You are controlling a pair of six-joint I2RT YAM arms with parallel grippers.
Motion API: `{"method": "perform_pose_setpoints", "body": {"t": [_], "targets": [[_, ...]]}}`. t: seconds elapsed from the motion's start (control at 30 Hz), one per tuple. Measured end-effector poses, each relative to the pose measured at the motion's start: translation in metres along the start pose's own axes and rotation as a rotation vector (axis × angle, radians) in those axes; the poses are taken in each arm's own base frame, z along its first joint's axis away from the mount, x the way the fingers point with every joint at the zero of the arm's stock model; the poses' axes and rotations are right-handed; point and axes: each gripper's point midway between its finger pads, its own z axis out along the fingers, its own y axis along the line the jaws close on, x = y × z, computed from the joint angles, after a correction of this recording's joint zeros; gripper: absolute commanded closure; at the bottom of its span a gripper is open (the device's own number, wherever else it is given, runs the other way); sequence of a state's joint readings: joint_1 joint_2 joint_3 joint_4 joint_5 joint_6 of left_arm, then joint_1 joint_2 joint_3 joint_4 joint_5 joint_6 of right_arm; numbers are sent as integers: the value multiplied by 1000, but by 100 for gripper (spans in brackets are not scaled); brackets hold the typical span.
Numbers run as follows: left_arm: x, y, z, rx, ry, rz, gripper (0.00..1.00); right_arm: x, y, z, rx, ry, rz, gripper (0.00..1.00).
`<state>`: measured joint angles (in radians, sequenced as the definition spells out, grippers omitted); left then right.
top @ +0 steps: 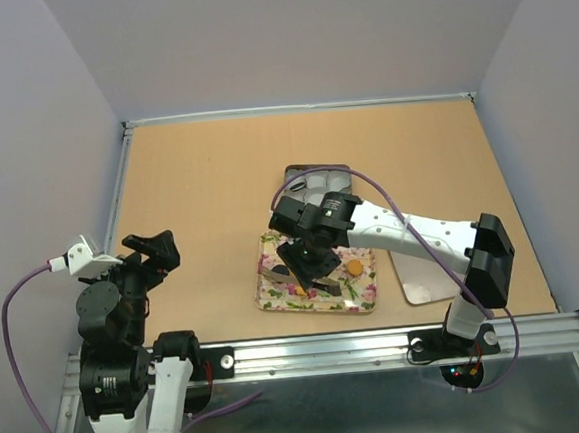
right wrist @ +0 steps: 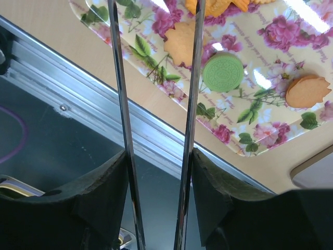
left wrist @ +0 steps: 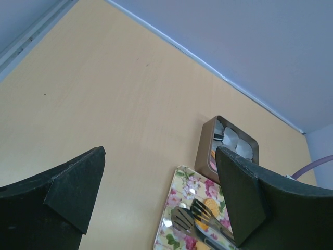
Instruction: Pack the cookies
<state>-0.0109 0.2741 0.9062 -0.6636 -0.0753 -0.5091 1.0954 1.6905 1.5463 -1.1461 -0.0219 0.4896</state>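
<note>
Several cookies lie on the floral tray [top: 272, 296]. An orange cookie [top: 355, 268] shows from above. In the right wrist view I see a green round cookie [right wrist: 222, 72], an orange leaf-shaped cookie [right wrist: 307, 91] and a tan cookie [right wrist: 180, 41]. My right gripper [top: 309, 259] is shut on metal tongs [right wrist: 118, 78] and holds them over the tray. In the left wrist view the tongs' slotted tips [left wrist: 183, 219] stand slightly apart by an orange cookie [left wrist: 211, 207]. My left gripper [top: 152, 249] is open and empty, far left of the tray.
A brown metal box [top: 317, 181] with white paper cups stands just behind the tray; a black cookie [left wrist: 217, 137] shows inside it. A flat lid [top: 425, 278] lies right of the tray. The metal rail [top: 330, 352] runs along the near edge.
</note>
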Motion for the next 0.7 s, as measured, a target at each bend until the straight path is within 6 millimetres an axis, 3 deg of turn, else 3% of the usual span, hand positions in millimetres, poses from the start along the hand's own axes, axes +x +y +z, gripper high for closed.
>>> {"method": "perform_pose_setpoints", "body": {"t": [0.2, 0.53, 0.7], "targets": [[5, 3, 1, -5, 7, 1, 1, 0, -4, 10, 46, 23, -23, 46], [15, 9, 6, -19, 30, 4, 1, -12, 3, -7, 51, -1, -41, 46], [14, 8, 7, -18, 28, 4, 1, -8, 11, -9, 52, 14, -74, 46]]}}
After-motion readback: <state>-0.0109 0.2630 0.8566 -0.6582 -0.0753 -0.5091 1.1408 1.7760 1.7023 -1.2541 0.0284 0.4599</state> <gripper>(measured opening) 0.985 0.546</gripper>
